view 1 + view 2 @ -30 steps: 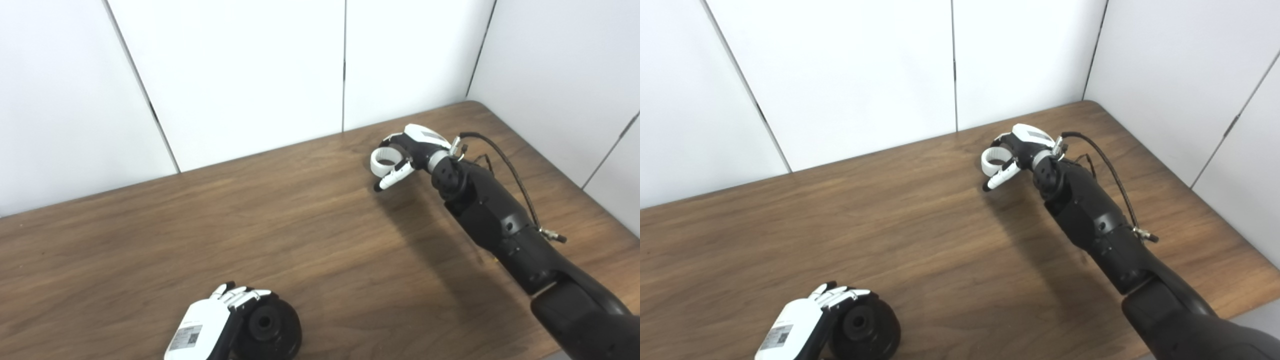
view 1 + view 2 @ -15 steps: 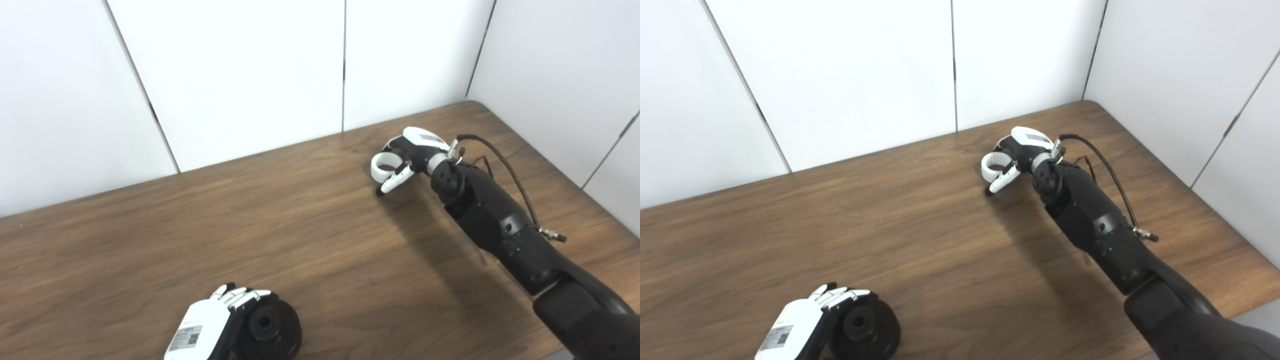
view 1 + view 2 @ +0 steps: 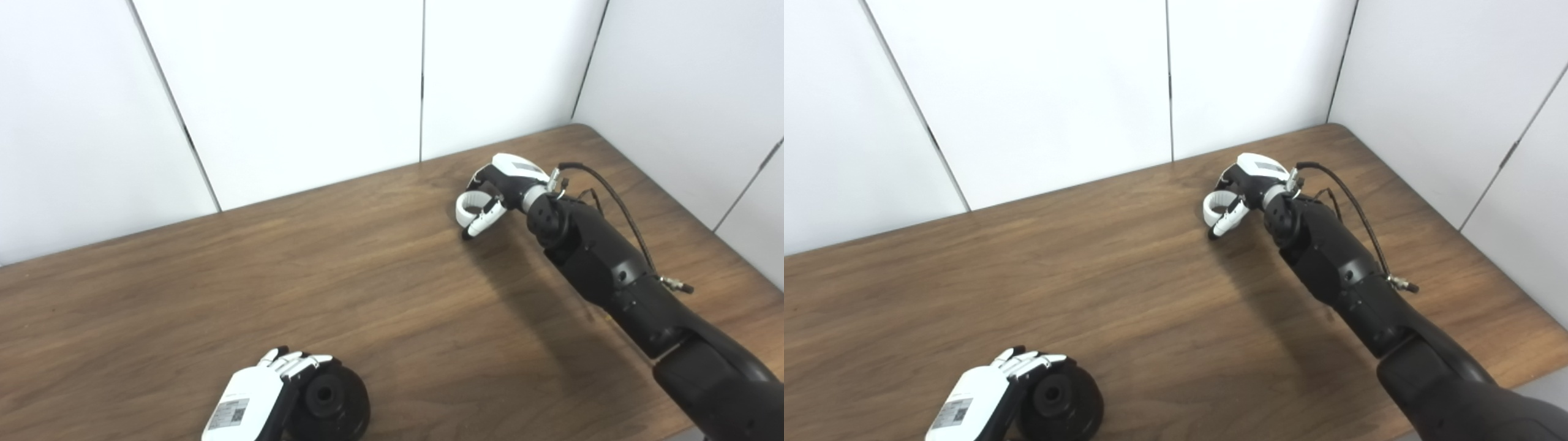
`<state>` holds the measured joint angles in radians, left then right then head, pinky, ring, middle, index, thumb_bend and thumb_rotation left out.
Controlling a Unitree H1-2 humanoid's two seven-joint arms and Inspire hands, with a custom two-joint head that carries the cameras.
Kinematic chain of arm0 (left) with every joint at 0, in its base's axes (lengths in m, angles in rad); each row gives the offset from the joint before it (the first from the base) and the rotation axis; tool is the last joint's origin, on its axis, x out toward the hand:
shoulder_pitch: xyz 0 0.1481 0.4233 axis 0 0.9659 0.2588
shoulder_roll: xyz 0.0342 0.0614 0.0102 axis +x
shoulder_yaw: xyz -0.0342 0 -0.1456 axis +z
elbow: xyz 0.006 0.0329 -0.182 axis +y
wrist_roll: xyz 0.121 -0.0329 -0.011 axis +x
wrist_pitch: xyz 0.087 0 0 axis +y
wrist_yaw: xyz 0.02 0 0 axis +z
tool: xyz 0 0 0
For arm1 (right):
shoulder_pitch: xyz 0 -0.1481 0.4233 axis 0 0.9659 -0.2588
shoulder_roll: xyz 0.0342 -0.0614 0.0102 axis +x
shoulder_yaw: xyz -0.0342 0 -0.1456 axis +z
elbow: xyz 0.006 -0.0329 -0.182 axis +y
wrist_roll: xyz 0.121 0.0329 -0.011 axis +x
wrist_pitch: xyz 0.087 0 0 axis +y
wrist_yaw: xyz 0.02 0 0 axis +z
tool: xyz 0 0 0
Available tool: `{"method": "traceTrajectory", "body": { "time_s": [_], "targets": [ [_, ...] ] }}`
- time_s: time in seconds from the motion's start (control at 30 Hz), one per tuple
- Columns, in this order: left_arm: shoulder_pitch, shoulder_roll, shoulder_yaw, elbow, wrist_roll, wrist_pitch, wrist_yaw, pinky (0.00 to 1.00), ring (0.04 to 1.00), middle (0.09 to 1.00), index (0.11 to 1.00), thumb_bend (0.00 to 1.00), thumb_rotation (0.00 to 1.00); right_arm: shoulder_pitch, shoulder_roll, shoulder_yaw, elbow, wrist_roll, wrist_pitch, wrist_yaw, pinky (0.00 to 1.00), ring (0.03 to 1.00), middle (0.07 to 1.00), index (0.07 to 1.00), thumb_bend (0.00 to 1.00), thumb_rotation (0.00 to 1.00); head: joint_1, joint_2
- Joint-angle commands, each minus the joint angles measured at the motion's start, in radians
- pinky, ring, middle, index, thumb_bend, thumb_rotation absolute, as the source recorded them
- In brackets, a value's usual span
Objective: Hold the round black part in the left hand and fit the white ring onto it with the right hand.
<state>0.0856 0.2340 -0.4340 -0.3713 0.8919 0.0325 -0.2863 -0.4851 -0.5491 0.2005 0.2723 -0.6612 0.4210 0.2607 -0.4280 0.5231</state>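
The round black part (image 3: pixel 331 402) lies on the wooden table (image 3: pixel 380 294) near its front edge, with a hub hole in its middle. My left hand (image 3: pixel 252 404) grips its left rim, the fingers curled over the top. Far off at the back right, my right hand (image 3: pixel 501 184) is closing around the white ring (image 3: pixel 468 207), which lies on the table. The thumb is at the ring's near side. In the right eye view the ring (image 3: pixel 1215 206) shows the same way.
White wall panels (image 3: pixel 294 92) close off the table at the back and on the right. A black cable (image 3: pixel 612 196) loops along my right forearm. A wide stretch of bare wood separates the two hands.
My right hand has curled tighter around the white ring, and the ring has slid slightly towards the front of the table. The left hand and the black part have not moved.
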Motion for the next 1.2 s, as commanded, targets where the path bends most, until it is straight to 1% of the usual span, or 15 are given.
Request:
{"method": "traceTrajectory", "body": {
  "time_s": [0.0, 0.1, 0.37, 0.53, 0.63, 0.7, 0.73, 0.83, 0.9, 0.97, 1.03, 1.13, 1.17],
  "targets": [
    [0.018, 0.016, -0.009, 0.015, 0.041, 0.022, -0.04, 0.94, 0.844, 0.748, 0.481, 0.52, 0.05, -0.04, -0.034, -0.016, -0.011, 0.004, -0.026, -0.028, 0.92, 0.906, 0.808, 0.488, 0.53, 0.14, 0.0, 0.0],
    [0.017, 0.016, -0.008, 0.014, 0.041, 0.022, -0.038, 0.94, 0.843, 0.747, 0.481, 0.52, 0.05, -0.039, -0.033, -0.015, -0.011, 0.009, -0.022, -0.024, 0.89, 0.872, 0.776, 0.484, 0.52, 0.13, 0.0, 0.0],
    [0.016, 0.015, -0.004, 0.013, 0.037, 0.024, -0.039, 0.95, 0.843, 0.747, 0.481, 0.52, 0.05, -0.033, -0.042, -0.01, -0.023, 0.008, -0.018, -0.014, 0.91, 0.878, 0.791, 0.484, 0.52, 0.13, -0.001, 0.005],
    [0.017, 0.01, -0.006, 0.001, 0.04, 0.035, -0.051, 0.95, 0.847, 0.749, 0.481, 0.52, 0.05, -0.025, -0.054, -0.011, -0.051, 0.008, -0.022, -0.01, 0.87, 0.86, 0.781, 0.484, 0.52, 0.13, 0.016, 0.023],
    [0.017, 0.01, -0.009, -0.008, 0.04, 0.042, -0.058, 0.94, 0.846, 0.749, 0.481, 0.52, 0.05, -0.007, -0.071, -0.012, -0.117, 0.014, -0.041, 0.005, 0.86, 0.869, 0.768, 0.483, 0.52, 0.13, 0.039, 0.042],
    [0.018, 0.006, -0.012, -0.02, 0.044, 0.059, -0.072, 0.94, 0.85, 0.752, 0.481, 0.52, 0.05, 0.01, -0.089, -0.005, -0.212, 0.015, -0.037, 0.047, 0.86, 0.877, 0.77, 0.483, 0.52, 0.13, 0.063, 0.06],
    [0.019, 0.004, -0.012, -0.024, 0.045, 0.064, -0.078, 0.95, 0.854, 0.757, 0.481, 0.52, 0.05, 0.016, -0.095, -0.003, -0.247, 0.014, -0.032, 0.064, 0.86, 0.885, 0.774, 0.483, 0.52, 0.13, 0.063, 0.06],
    [0.022, -0.001, -0.017, -0.036, 0.057, 0.075, -0.091, 0.94, 0.854, 0.759, 0.482, 0.52, 0.05, 0.033, -0.113, 0.004, -0.346, 0.013, -0.03, 0.108, 0.85, 0.889, 0.773, 0.483, 0.52, 0.13, 0.095, 0.081],
    [0.024, -0.006, -0.022, -0.047, 0.067, 0.09, -0.106, 0.94, 0.858, 0.763, 0.482, 0.52, 0.05, 0.045, -0.119, 0.006, -0.435, 0.021, -0.012, 0.154, 0.86, 0.895, 0.774, 0.483, 0.52, 0.13, 0.12, 0.101],
    [0.026, -0.01, -0.024, -0.055, 0.072, 0.101, -0.116, 0.95, 0.864, 0.768, 0.482, 0.52, 0.05, 0.057, -0.114, 0.009, -0.536, 0.025, 0.019, 0.207, 0.87, 0.899, 0.781, 0.483, 0.52, 0.13, 0.133, 0.113],
    [0.028, -0.015, -0.026, -0.058, 0.08, 0.105, -0.119, 0.96, 0.867, 0.77, 0.483, 0.52, 0.05, 0.066, -0.1, 0.003, -0.624, 0.021, 0.042, 0.264, 0.86, 0.899, 0.784, 0.483, 0.52, 0.13, 0.146, 0.128],
    [0.027, -0.022, -0.027, -0.059, 0.078, 0.104, -0.113, 0.95, 0.864, 0.764, 0.483, 0.52, 0.05, 0.077, -0.066, -0.003, -0.733, -0.006, 0.048, 0.357, 0.88, 0.914, 0.788, 0.483, 0.52, 0.13, 0.17, 0.152],
    [0.025, -0.025, -0.029, -0.061, 0.082, 0.105, -0.115, 0.95, 0.867, 0.764, 0.483, 0.52, 0.05, 0.081, -0.059, 0.001, -0.764, -0.008, 0.048, 0.381, 0.89, 0.917, 0.788, 0.483, 0.52, 0.13, 0.188, 0.169]
  ]
}}
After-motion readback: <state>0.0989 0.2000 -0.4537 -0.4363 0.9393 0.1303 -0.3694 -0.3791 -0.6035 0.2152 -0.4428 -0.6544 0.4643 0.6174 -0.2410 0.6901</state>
